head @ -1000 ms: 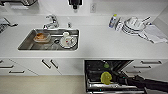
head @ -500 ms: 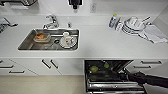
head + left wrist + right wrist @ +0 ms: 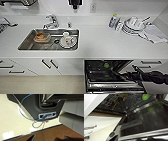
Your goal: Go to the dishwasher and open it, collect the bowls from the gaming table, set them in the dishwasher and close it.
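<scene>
A white kitchen table (image 3: 100, 46) runs the width of the head view under a white wall, with a stainless sink (image 3: 27, 43) set into it; inside the sink lie an orange dish (image 3: 41, 37) and white crockery (image 3: 67, 40), and a chrome tap (image 3: 51, 22) stands behind it. Farther along the table a stack of white plates (image 3: 133, 25) sits beside a bottle (image 3: 113, 20) and a folded cloth (image 3: 153, 33). White cabinet doors and drawers (image 3: 47, 65) with dark bar handles line the front, above a pale cream floor (image 3: 37, 85). The dishwasher (image 3: 110, 76) stands open below the table, its dark door lowered and its racks exposed. A lime green bowl (image 3: 106, 65) rests in the rack toward the back, well beyond the right arm's end. The right gripper (image 3: 133, 68) reaches in over the door's edge from the side; whether its jaws are open or closed cannot be told. In the right wrist view the green bowl (image 3: 145, 96) shows above the glossy inner door, which mirrors it. The left wrist view shows the robot's dark body with a blue cable (image 3: 23, 112) over the floor.
</scene>
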Motion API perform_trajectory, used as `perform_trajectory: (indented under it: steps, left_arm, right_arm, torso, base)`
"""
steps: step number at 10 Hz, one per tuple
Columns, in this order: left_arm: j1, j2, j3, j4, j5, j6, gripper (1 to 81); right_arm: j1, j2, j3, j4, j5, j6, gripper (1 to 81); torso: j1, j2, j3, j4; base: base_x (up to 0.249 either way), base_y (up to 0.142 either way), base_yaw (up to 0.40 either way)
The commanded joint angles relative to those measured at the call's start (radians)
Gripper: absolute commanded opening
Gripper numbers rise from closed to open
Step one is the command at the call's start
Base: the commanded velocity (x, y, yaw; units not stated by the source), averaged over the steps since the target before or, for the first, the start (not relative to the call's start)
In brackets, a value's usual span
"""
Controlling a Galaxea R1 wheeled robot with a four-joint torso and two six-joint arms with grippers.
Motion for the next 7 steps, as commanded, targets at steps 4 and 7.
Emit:
perform_trajectory:
  steps: [4,7]
  left_arm:
    - [0.027,0.033,-0.080,-0.001,0.049,0.000,81.1]
    - [0.024,0.038,-0.080,-0.001,0.049,0.000,81.1]
  right_arm:
    - [-0.315,-0.188,0.104,-0.039,-0.055,-0.120,81.1]
    - [-0.553,-0.140,-0.011,-0.116,0.134,-0.127,81.1]
  torso:
    - [0.000,0.000,0.000,0.000]
    - [0.000,0.000,0.000,0.000]
  base:
    - [0.000,0.000,0.000]
    - [0.000,0.000,0.000]
